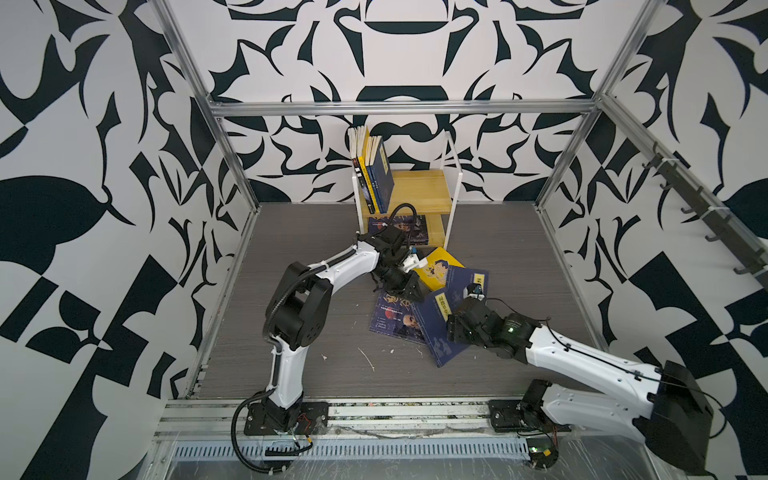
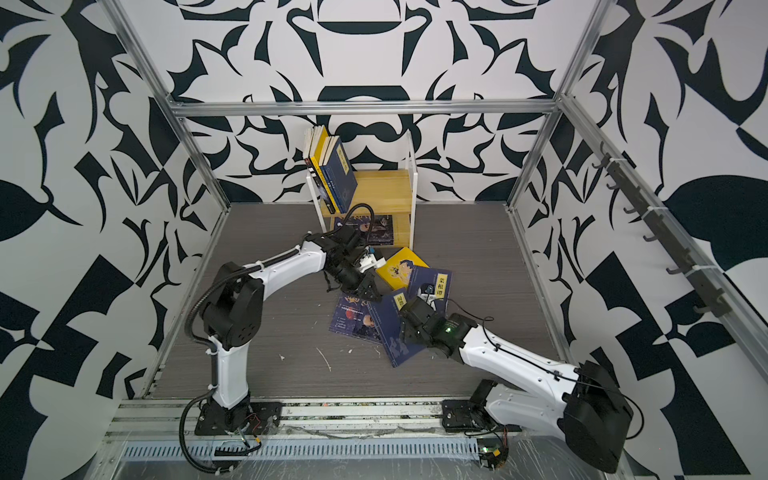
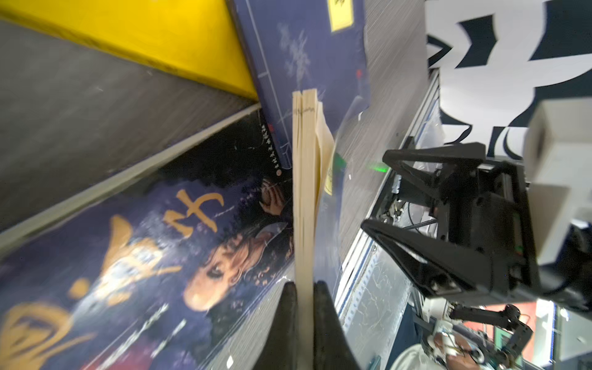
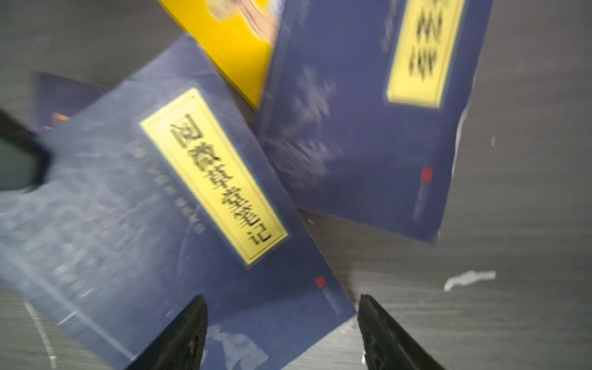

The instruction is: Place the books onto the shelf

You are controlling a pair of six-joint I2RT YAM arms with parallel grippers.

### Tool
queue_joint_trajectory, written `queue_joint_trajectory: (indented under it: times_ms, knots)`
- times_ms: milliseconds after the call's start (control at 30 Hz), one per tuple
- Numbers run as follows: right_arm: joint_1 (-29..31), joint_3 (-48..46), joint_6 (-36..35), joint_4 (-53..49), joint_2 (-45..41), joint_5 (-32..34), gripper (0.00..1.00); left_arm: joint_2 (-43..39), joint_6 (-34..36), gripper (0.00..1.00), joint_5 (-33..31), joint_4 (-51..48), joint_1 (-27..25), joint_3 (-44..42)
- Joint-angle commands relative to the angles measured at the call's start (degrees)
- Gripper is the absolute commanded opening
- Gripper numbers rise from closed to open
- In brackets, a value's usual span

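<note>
Between the two black fingers of my left gripper (image 3: 304, 285) I see the cream page edges of a navy book (image 1: 434, 336) with a yellow strip, so this gripper is clamped tight on that book near one corner. Just beside those jaws, a portrait book (image 3: 153, 256) lies flat on the grey table (image 1: 291, 332), partly under the book I hold. Past the jaws lie a yellow book (image 1: 434, 270) and a second navy book (image 1: 459, 278), and the second navy book covers part of the yellow one. My right gripper (image 4: 282, 298) hangs over the other side of the book I hold. Its jaws stand wide apart and pinch nothing. One corner of the book shows in the gap between them, but I cannot tell if the fingers touch it, as that wrist picture is blurry. Well apart from both pairs of jaws, at the back of the table, stands the shelf (image 1: 419, 195). In both top views a row of books (image 1: 376, 174) stands on its top board, pushed to one end and leaning a bit. One more portrait book (image 1: 419, 232) sits in the lower space of the shelf, near my left arm.
</note>
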Motion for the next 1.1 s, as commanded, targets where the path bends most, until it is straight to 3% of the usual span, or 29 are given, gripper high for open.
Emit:
queue_joint_trajectory:
  times_ms: [0, 167, 333, 633, 900, 1000, 1067]
  knots:
    - [3.6, 6.2, -8.0, -2.0, 1.0, 9.8, 0.76, -4.6, -3.5, 0.00, 1.0, 2.2, 2.0, -2.8]
    - [9.7, 13.1, -18.5, 1.0, 5.4, 17.6, 0.75, -10.2, -7.4, 0.00, 1.4, 6.5, 5.8, -7.9]
    - [13.4, 18.8, -28.0, 4.7, 11.6, 19.0, 0.75, -14.3, -13.3, 0.00, 1.6, 10.3, 9.8, -10.8]
    - [14.8, 28.5, -34.3, 4.2, 24.0, 18.7, 0.76, -18.3, -18.3, 0.00, 2.9, 13.7, 13.6, -13.2]
    - [14.7, 32.2, -36.4, 5.0, 29.4, 21.1, 0.74, -19.9, -19.4, 0.00, 3.9, 14.9, 14.3, -14.3]
    - [14.0, 33.3, -36.9, 4.4, 31.1, 22.7, 0.66, -20.3, -19.6, 0.00, 4.2, 15.2, 14.4, -14.8]
    - [13.3, 34.0, -36.7, 3.6, 32.1, 23.2, 0.54, -20.5, -19.8, 0.00, 4.3, 15.3, 14.5, -14.9]
